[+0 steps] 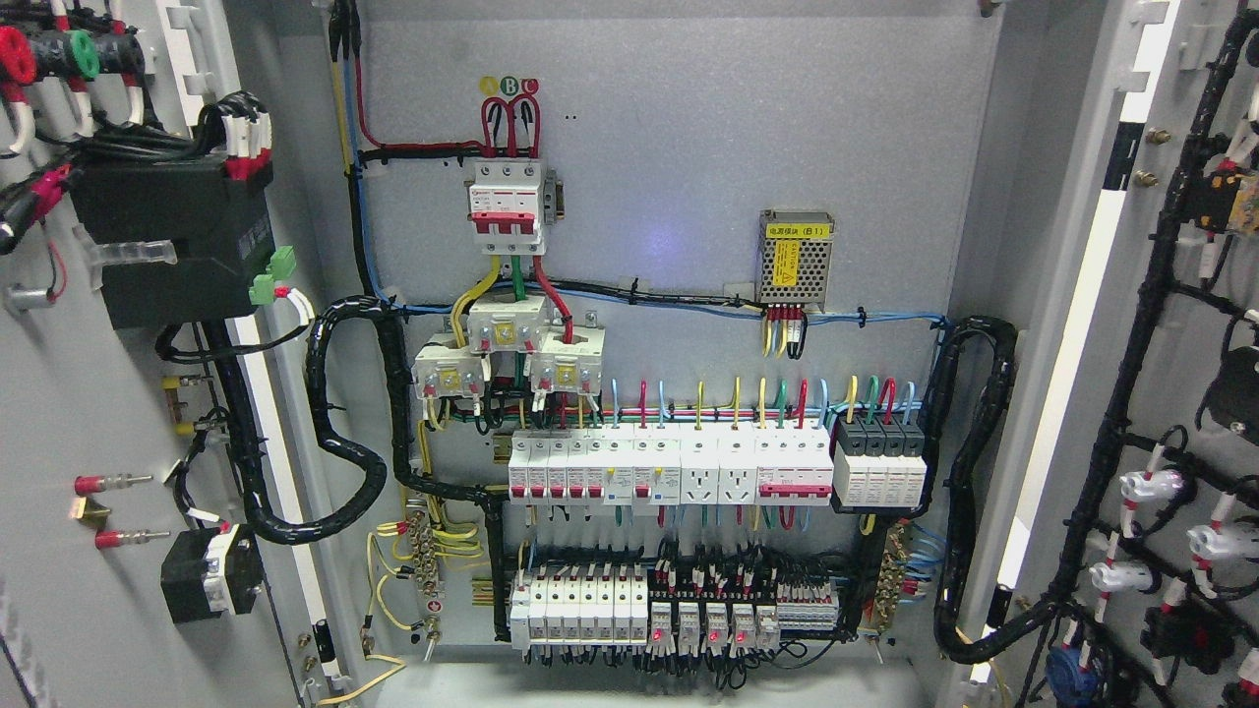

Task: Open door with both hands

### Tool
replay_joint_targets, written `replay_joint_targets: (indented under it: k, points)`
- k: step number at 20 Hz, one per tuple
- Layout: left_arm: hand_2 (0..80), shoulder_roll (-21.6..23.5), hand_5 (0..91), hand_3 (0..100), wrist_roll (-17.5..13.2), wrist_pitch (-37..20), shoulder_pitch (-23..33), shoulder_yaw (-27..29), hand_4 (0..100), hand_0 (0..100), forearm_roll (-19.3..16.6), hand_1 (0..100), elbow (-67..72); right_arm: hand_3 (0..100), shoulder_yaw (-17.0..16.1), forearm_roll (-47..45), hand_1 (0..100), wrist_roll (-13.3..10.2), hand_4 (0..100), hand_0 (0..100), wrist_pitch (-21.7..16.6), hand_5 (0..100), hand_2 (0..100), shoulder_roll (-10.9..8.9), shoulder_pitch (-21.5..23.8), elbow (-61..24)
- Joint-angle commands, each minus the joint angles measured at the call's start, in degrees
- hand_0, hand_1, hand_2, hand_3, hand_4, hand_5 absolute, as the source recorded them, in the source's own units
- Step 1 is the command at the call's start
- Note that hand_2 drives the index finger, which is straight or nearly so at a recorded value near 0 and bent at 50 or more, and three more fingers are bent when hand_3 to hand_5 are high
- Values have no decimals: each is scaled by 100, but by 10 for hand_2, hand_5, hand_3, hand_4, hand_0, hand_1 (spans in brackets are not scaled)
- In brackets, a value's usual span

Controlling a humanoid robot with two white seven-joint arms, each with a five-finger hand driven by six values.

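Note:
An electrical cabinet stands with both doors swung wide open. The left door (89, 413) shows its inner side at the picture's left, with a black box and wiring mounted on it. The right door (1161, 393) shows its inner side at the right, with black cable looms and white lamp backs. Between them the grey back panel (679, 147) carries a red and white main breaker (506, 202), rows of white breakers (669, 470) and coloured wires. No robot hand or arm is in view.
A small perforated power supply (795, 258) with a yellow label sits on the panel's right. Thick black cable conduits (339, 433) loop from each door into the cabinet. Lower relays (689, 619) show red lights.

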Motion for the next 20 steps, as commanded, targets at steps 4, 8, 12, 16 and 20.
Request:
replay_joint_targets:
  k: [4, 8, 12, 16, 20]
  points:
    - [0, 408, 0, 0, -2, -78, 987, -335, 0, 0, -41, 0, -2802, 0, -721, -56, 0, -2, 0, 0, -129, 0, 0, -7, 444, -179]
    - [0, 523, 0, 0, -2, -69, 1382, -335, 0, 0, -59, 0, -3935, 0, -1212, -74, 0, -11, 0, 0, -129, 0, 0, 28, 427, -162]
    - [0, 742, 0, 0, -2, -69, 1708, -335, 0, 0, -50, 0, -5034, 0, -1529, -83, 0, -20, 0, 0, -234, 0, 0, 106, 409, -170]
    - [0, 971, 0, 0, 7, -69, 1971, -282, 0, 0, -50, 0, -6141, 0, -1933, -83, 0, -20, 0, 0, -419, 0, 0, 115, 409, -170]
    - [0, 1155, 0, 0, 51, -25, 2165, -238, 0, 0, -59, 0, -7231, 0, -2145, -327, 0, -20, 0, 0, -428, 0, 0, 107, 400, -179]
